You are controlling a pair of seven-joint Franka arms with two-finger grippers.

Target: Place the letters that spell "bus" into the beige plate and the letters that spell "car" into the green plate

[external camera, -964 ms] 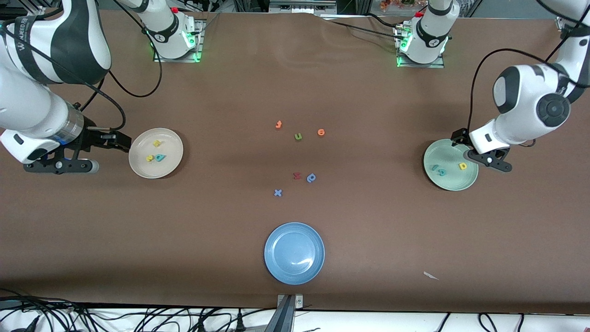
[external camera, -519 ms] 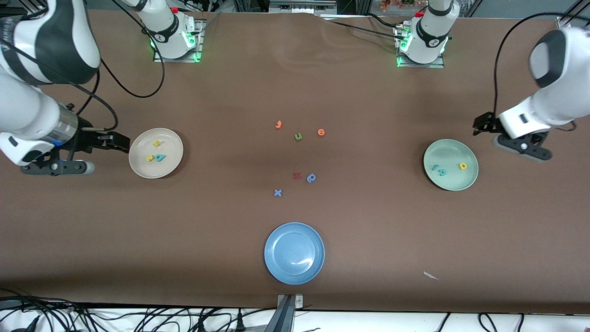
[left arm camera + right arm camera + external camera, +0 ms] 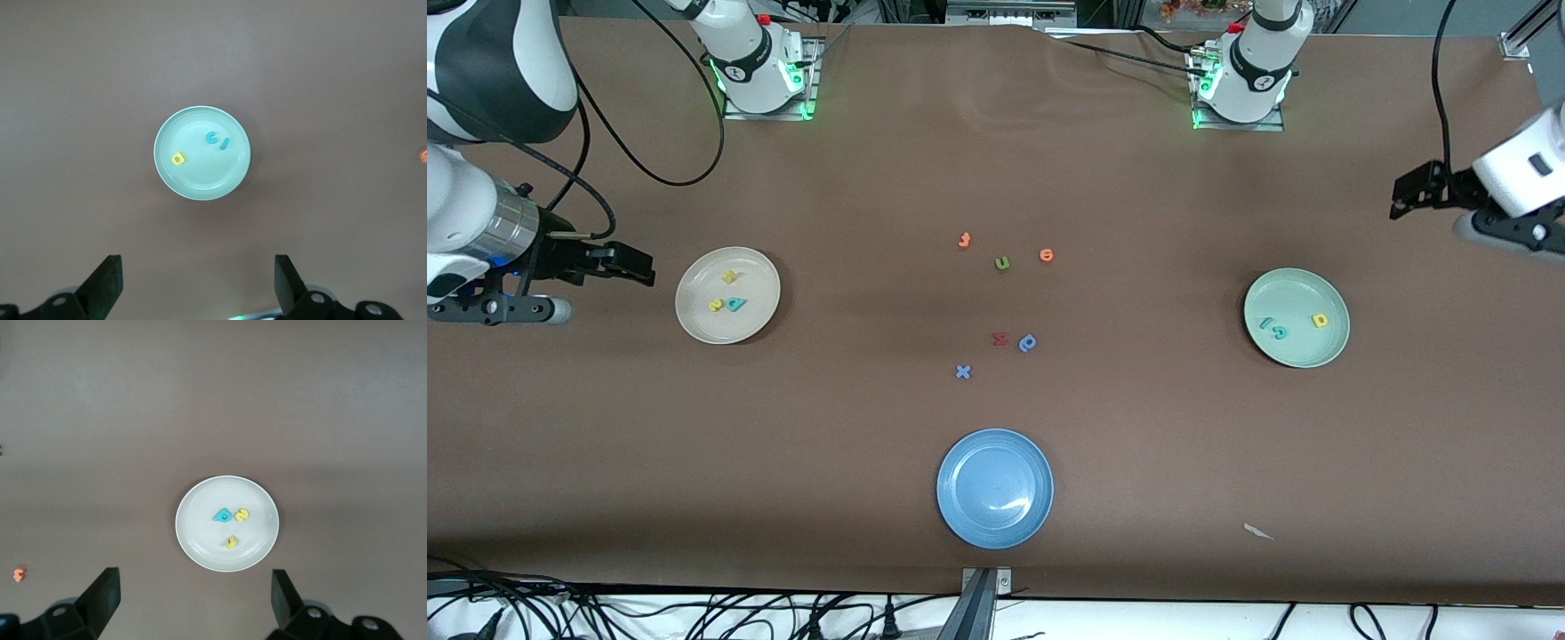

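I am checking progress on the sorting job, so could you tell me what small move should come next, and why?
Probably nothing beyond parking both arms: three letters lie in the beige plate and three in the green plate, and the open left gripper and right gripper hold nothing.

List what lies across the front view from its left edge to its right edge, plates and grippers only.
Right gripper → beige plate → blue plate → green plate → left gripper.

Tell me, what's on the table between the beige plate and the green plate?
Between the beige plate and the green plate, the front view shows loose foam letters: olive "u", orange "o", red letter and blue "p".
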